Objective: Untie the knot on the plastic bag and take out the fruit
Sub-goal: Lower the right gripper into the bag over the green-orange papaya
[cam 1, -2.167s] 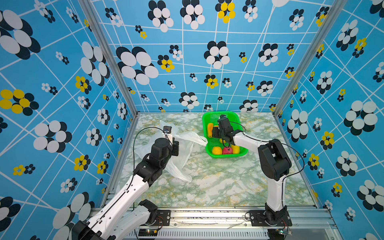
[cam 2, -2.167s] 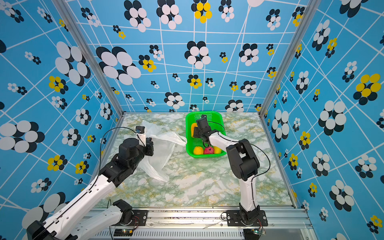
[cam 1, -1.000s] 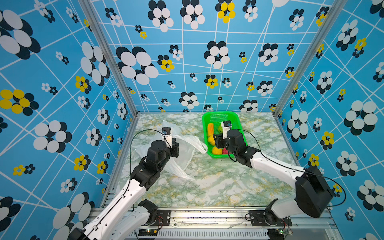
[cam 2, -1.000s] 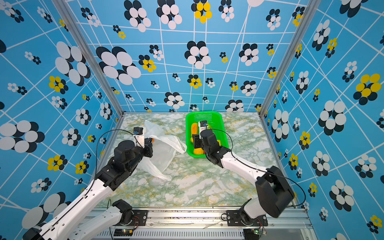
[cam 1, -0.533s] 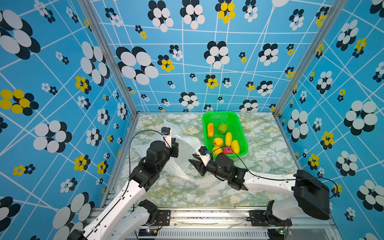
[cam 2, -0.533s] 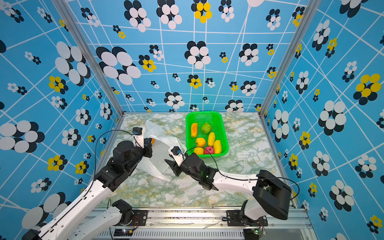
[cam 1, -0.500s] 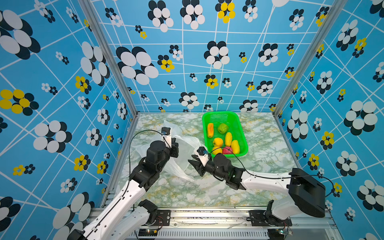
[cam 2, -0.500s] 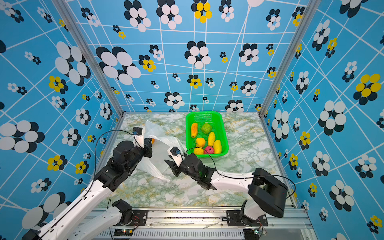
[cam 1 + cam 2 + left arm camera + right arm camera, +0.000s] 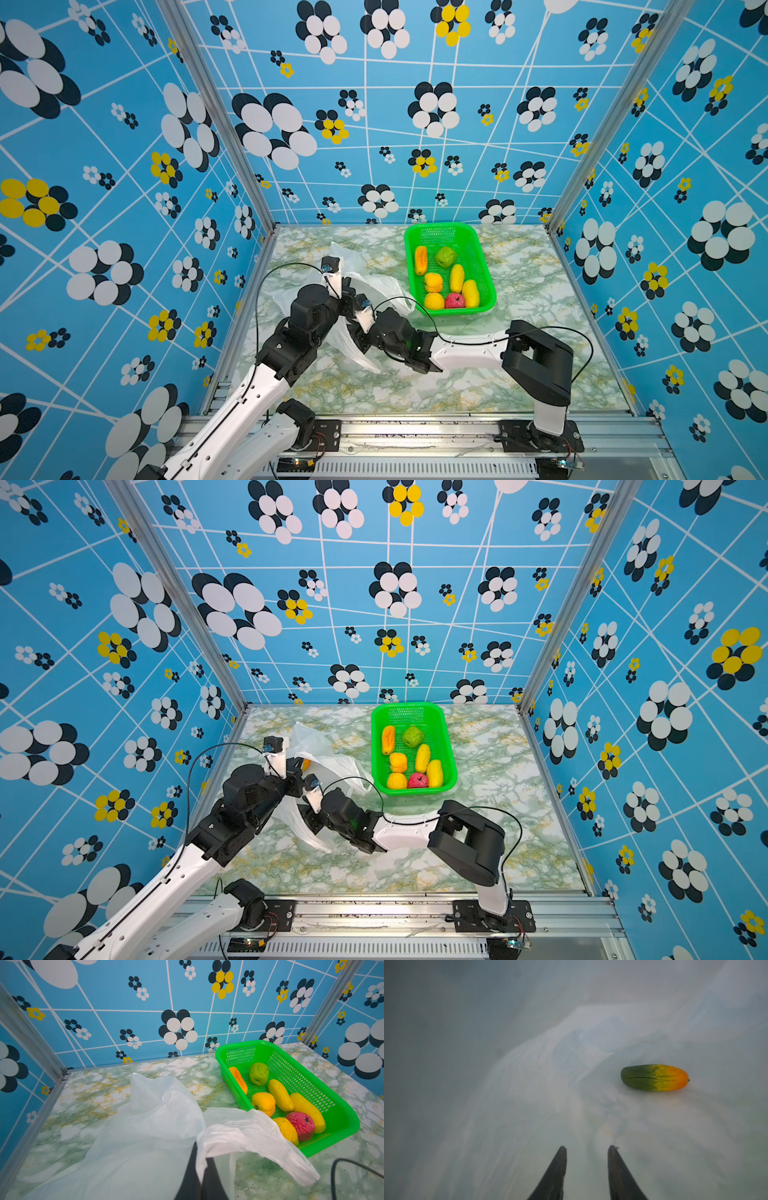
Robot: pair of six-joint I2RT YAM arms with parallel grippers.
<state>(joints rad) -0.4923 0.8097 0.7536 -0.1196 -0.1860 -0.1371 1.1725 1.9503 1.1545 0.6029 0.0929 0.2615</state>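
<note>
Marbled green-and-white desk [image 9: 508, 401] carries everything. Largest on it is the plastic bag [image 9: 380, 286], thin white crinkled film heaped on the left half of the desk, with one loose flap lying just beside the green basket [image 9: 486, 270]. The basket stands toward the back, to the right of the bag. Both arms meet at the bag's near side. In the left wrist view the left fingers [image 9: 193, 1159] are pressed together on a fold of the film and hold that edge up off the desk. The right fingers [image 9: 614, 1159] stand apart with nothing between them, reaching inside the bag with milky film all around. Ahead of them and off to one side, clear of both tips, one fruit [image 9: 654, 1077] rests on the bag's inner film: oblong, green at one end and shading to orange. Seven more pieces lie in the basket, yellow and orange ones plus a green fruit [image 9: 445, 256] and a red fruit [image 9: 454, 300]
</note>
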